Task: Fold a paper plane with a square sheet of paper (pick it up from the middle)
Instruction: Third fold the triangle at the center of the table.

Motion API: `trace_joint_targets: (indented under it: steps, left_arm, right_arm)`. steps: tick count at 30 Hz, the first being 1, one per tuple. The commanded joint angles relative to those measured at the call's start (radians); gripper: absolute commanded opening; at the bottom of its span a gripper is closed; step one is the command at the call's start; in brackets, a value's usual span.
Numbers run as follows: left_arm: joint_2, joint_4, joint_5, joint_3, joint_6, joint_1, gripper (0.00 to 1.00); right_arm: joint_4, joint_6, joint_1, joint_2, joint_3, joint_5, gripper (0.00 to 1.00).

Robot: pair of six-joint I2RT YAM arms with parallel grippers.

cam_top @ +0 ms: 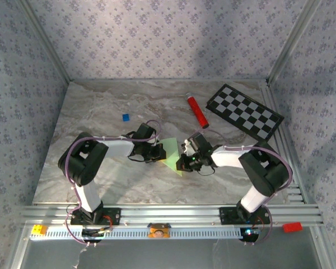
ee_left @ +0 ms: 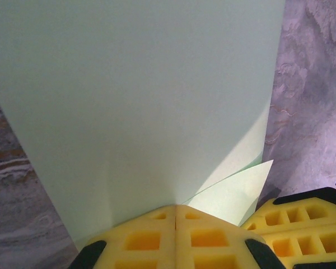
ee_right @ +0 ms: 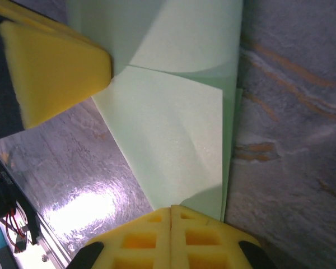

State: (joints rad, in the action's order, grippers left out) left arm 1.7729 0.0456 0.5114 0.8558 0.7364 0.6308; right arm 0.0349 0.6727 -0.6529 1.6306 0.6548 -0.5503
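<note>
Marble table point(cam_top: 101, 112); left claw point(ee_left: 175, 210) and right claw point(ee_right: 171, 212) clamped on green paper point(cam_top: 171, 152).

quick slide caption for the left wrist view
Left gripper, yellow foam fingers shut, pinching a thin pale green folded paper sheet; grey marbled tabletop either side.

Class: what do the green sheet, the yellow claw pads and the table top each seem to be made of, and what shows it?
The green sheet: thin paper, matt; it holds sharp creases. The pads of the left claw: probably soft foam or rubber, matt yellow, with moulded square pockets. The table top: marble-look surface, perhaps printed laminate; grey-brown veins and glossy glare.
</note>
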Motion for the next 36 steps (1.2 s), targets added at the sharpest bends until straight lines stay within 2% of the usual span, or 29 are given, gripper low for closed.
trace_joint_targets:
  steps: [1, 5, 10, 14, 20, 27, 36]
  left_arm:
    - [-0.067, 0.035, -0.025, 0.025, -0.033, 0.002, 0.09]
    - [-0.125, 0.079, -0.052, 0.040, -0.034, 0.003, 0.12]
    - [-0.159, 0.025, -0.033, -0.011, 0.021, 0.044, 0.10]
    - [-0.119, -0.037, -0.013, -0.033, 0.059, 0.086, 0.08]
    - [-0.044, -0.082, -0.018, -0.032, 0.064, 0.098, 0.06]
    - [-0.014, -0.082, -0.063, -0.071, 0.023, 0.055, 0.06]
    - [-0.014, -0.106, -0.021, -0.107, -0.026, -0.054, 0.07]
  right_arm:
    - [0.002, 0.025, 0.002, 0.002, -0.039, 0.018, 0.03]
    - [0.016, 0.045, -0.003, 0.009, -0.039, 0.033, 0.02]
    - [0.025, 0.057, -0.007, 0.015, -0.037, 0.039, 0.01]
    - [0.025, 0.060, -0.010, 0.011, -0.042, 0.045, 0.01]
    - [0.027, 0.062, -0.013, 0.011, -0.050, 0.048, 0.01]
    - [0.037, 0.061, -0.013, 0.020, -0.064, 0.049, 0.00]
    - [0.050, 0.069, -0.015, 0.018, -0.085, 0.049, 0.00]
